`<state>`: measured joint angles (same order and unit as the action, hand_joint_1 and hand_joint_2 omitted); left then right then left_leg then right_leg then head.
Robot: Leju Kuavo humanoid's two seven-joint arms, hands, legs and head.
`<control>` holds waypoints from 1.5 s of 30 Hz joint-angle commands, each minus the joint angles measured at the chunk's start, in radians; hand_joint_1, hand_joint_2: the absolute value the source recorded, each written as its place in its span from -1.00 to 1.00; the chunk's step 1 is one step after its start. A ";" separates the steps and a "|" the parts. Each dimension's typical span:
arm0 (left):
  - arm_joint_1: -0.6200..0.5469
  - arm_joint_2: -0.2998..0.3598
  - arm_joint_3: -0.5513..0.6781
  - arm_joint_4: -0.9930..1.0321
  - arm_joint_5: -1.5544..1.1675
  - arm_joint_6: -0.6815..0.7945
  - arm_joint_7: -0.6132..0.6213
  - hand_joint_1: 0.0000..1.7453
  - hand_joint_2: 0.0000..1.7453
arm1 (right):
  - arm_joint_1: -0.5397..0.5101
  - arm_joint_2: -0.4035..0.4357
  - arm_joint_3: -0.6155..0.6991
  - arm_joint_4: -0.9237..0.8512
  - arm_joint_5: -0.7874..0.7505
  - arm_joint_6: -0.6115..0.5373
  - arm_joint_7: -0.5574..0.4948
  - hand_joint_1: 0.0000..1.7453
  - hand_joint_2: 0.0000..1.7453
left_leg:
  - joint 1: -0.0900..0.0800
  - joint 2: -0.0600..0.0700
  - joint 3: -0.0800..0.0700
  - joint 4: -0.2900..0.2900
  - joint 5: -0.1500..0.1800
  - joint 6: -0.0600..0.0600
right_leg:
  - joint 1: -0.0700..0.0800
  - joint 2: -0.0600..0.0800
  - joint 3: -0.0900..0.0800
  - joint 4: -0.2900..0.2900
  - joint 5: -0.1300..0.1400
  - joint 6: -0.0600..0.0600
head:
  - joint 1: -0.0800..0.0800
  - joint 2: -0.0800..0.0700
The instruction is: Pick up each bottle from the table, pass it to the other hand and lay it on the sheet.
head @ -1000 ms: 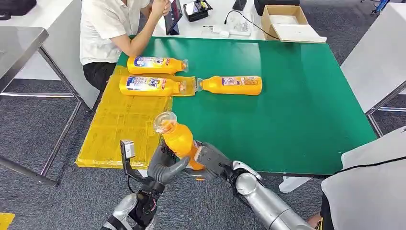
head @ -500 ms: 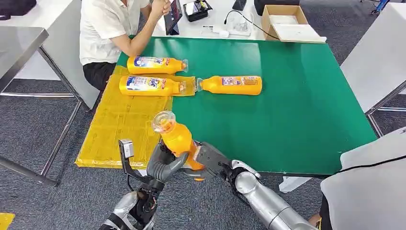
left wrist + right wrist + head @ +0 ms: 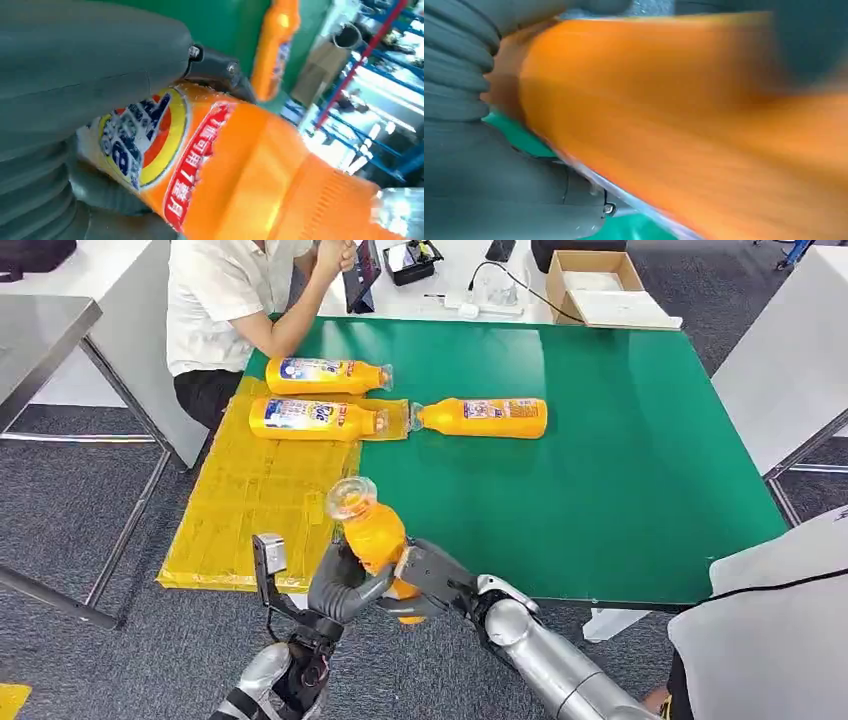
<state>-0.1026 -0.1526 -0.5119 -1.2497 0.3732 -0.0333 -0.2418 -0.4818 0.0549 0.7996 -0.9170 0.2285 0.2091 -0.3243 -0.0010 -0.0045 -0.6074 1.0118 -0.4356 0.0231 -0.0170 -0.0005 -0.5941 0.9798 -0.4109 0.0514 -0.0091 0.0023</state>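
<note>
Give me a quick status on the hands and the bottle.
Both left hand and right hand grip the orange bottle, upright, mid-handover. Two bottles on the yellow sheet, one on the green table. Nothing blocking.

Right arm (image 3: 560, 665): silver metal, rounded segments, ball-like joint behind wrist. Right hand (image 3: 432, 578): dark grey casing, darker fingers. Left hand (image 3: 340, 585): grey, thick thumb, ribbed cover in wrist view. Small screws at finger base (image 3: 192, 51). Left forearm (image 3: 275, 680): silver shell, black cables, small grey box on dark bracket (image 3: 266, 555).
</note>
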 commanded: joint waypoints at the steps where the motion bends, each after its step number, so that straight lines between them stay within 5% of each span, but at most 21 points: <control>1: -0.014 -0.007 0.011 -0.002 -0.011 0.023 0.001 1.00 1.00 | 0.036 0.002 -0.026 -0.073 0.016 -0.071 -0.011 -1.00 1.00 | 0.001 0.000 0.002 0.000 0.000 -0.001 | 0.001 -0.001 0.002 0.000 -0.001 -0.001 | 0.000 0.000; 9: -0.005 -0.003 0.017 -0.036 -0.007 0.029 -0.020 1.00 1.00 | 0.098 0.002 -0.072 -0.125 0.032 -0.126 -0.059 -1.00 1.00 | 0.001 -0.001 0.005 0.000 -0.002 -0.002 | 0.001 -0.001 0.005 -0.001 -0.002 -0.003 | 0.000 0.000; 15: -0.009 0.015 0.086 -0.092 -0.134 0.200 -0.102 1.00 1.00 | 0.218 -0.014 -0.120 -0.291 0.091 -0.206 -0.110 -1.00 1.00 | 0.001 -0.001 0.004 0.000 -0.002 -0.002 | 0.002 -0.002 0.005 -0.001 -0.002 -0.002 | 0.000 0.000; 16: -0.011 0.022 0.099 -0.111 -0.240 0.288 -0.148 1.00 1.00 | 0.229 -0.016 -0.123 -0.312 0.108 -0.216 -0.112 -1.00 -1.00 | 0.001 -0.001 0.002 0.000 -0.001 -0.001 | 0.001 -0.001 0.003 0.000 -0.001 -0.002 | 0.000 0.000; 18: -0.019 0.037 0.130 -0.147 -0.487 0.486 -0.192 1.00 1.00 | 0.243 -0.019 -0.129 -0.346 0.156 -0.254 -0.125 -1.00 -1.00 | 0.001 0.000 0.001 0.000 -0.001 -0.001 | 0.001 -0.001 0.002 0.000 -0.001 -0.002 | 0.000 0.000; 25: -0.104 0.066 0.221 -0.148 -0.604 0.489 -0.129 1.00 1.00 | 0.347 0.042 -0.211 -0.524 0.168 -0.423 -0.240 -1.00 -1.00 | 0.002 -0.002 0.004 0.002 -0.003 -0.003 | 0.002 -0.002 0.005 0.002 -0.003 -0.004 | 0.000 0.000; 34: -0.118 0.071 0.225 -0.113 -0.671 0.537 -0.121 1.00 1.00 | 0.360 0.057 -0.229 -0.531 0.150 -0.464 -0.260 -1.00 -1.00 | 0.001 0.000 0.002 0.000 -0.001 -0.001 | 0.001 -0.001 0.003 0.000 -0.001 -0.002 | 0.000 0.000; 38: -0.216 0.102 0.235 0.081 -1.051 0.619 0.027 1.00 1.00 | 0.394 0.101 -0.251 -0.569 0.109 -0.563 -0.274 -1.00 -1.00 | 0.001 -0.002 0.004 -0.001 -0.001 -0.002 | 0.001 -0.003 0.005 -0.001 -0.002 -0.003 | 0.001 0.000; 45: -0.404 0.069 0.221 0.516 -1.312 0.552 0.182 1.00 1.00 | 0.376 0.105 -0.235 -0.527 0.065 -0.495 -0.255 -1.00 -1.00 | 0.001 -0.004 0.005 -0.001 0.001 -0.002 | 0.001 -0.004 0.006 -0.001 -0.001 -0.003 | 0.000 0.000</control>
<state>-0.2826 -0.0919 -0.2869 -1.2260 -0.7861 0.5388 -0.1666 -0.0901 0.1521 0.5787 -1.4751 0.3179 -0.3324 -0.5925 -0.0006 -0.0049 -0.6072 1.0118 -0.4354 0.0230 -0.0169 -0.0007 -0.5942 0.9798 -0.4109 0.0512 -0.0087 0.0023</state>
